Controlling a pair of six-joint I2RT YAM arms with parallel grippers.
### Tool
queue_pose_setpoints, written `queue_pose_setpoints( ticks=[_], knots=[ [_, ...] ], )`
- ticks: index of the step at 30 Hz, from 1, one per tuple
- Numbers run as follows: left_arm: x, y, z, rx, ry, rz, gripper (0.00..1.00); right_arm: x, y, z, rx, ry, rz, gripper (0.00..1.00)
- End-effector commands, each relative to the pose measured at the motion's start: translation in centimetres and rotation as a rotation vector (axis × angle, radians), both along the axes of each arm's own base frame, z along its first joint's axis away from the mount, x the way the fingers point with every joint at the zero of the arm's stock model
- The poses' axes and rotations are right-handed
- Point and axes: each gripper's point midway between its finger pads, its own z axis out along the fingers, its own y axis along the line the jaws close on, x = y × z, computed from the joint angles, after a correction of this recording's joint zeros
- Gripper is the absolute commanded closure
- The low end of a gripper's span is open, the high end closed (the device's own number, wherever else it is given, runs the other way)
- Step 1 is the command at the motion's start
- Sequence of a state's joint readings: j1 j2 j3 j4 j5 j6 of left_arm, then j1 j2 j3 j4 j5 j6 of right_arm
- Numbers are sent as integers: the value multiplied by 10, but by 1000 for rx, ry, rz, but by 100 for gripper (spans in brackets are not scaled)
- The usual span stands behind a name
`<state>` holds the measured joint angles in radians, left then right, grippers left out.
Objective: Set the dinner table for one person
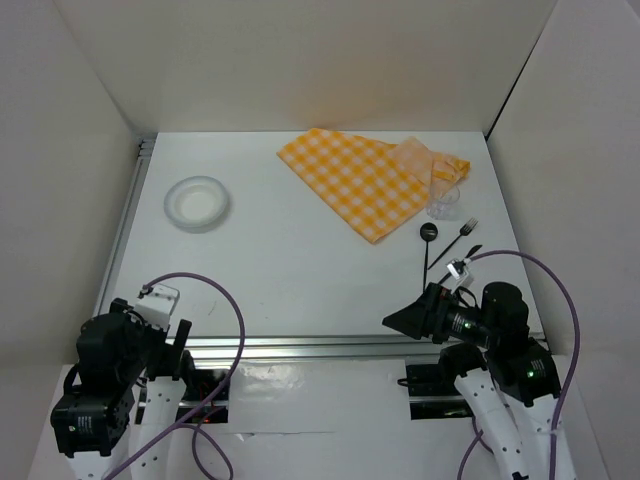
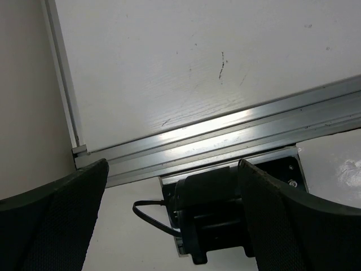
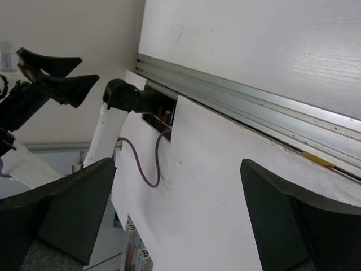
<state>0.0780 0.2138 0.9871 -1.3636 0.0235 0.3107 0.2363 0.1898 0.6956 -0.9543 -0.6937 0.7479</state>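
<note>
Standing at the near rail (image 1: 300,345), left gripper (image 2: 172,166) and right gripper (image 3: 176,166) hold jaws apart, empty; dinner table (image 1: 300,275) ahead looks unset, so fetching the far-left plate (image 1: 197,203) seems first.

White dinner table (image 1: 300,290), silver rails down its left and near edges. Going off the yellow-and-white checked cloth (image 1: 350,180), which lies flat toward the far side: a round pale dish (image 1: 197,203) sits well off to its left. At the cloth's right end there's a paler peach cloth (image 1: 425,160), overlapping it by the look, with a clear glass (image 1: 443,203) just beside. Nearer than the cloth's right corner lie a black spoon (image 1: 428,233), a fork (image 1: 461,236) and what seems to be a knife (image 1: 470,251), close together.
</note>
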Motion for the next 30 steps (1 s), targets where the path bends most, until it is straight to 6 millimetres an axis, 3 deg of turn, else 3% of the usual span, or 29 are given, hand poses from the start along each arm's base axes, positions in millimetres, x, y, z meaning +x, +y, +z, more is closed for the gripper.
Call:
queue_pose_setpoints(
  ticks=[1, 7, 8, 9, 11, 13, 14, 16, 18, 19, 21, 22, 24, 25, 26, 27, 30],
  knots=[
    [-1, 2, -2, -8, 8, 30, 0, 9, -2, 0, -56, 13, 3, 0],
    [-3, 9, 14, 85, -36, -17, 0, 46, -3, 29, -157, -50, 1, 0],
    [-2, 9, 21, 97, -61, -23, 0, 61, -2, 27, -185, -21, 2, 0],
    [-2, 7, 35, 93, -91, -32, 0, 72, -2, 39, -201, -54, -3, 0],
    [5, 2, 50, 65, -79, -47, 0, 101, -4, 32, -280, -14, -13, 0],
    [10, -5, 70, 29, -100, -69, 0, 122, -4, 39, -329, -35, -10, 0],
    [20, -5, 74, 17, -74, -63, 0, 139, -5, 27, -371, 18, -16, 0],
    [35, -2, 93, 15, -113, -46, 0, 162, -5, 32, -411, -11, -20, 0],
    [50, 1, 95, 18, -94, -38, 0, 197, -8, 20, -470, 5, -62, 0],
    [61, -2, 93, 4, -63, -53, 0, 210, -7, 25, -487, -15, -81, 0],
    [70, -6, 93, 9, -53, -105, 0, 242, -3, 6, -558, -7, -99, 0],
    [77, -12, 88, -13, -33, -130, 0, 254, 1, 6, -584, -31, -99, 0],
    [84, -13, 89, -17, -47, -138, 0, 272, 3, -13, -687, -42, -88, 0],
    [86, -14, 88, -23, -48, -147, 0, 284, 5, -44, -795, -2, -79, 0],
    [88, -14, 85, -24, -45, -147, 0, 298, 7, -46, -855, -36, -64, 0],
    [90, -14, 87, -22, -55, -147, 0, 302, 15, -79, -935, 16, 0, 0],
    [95, -14, 83, -22, -55, -147, 0, 316, 16, -105, -1089, 6, 65, 0]
  ],
)
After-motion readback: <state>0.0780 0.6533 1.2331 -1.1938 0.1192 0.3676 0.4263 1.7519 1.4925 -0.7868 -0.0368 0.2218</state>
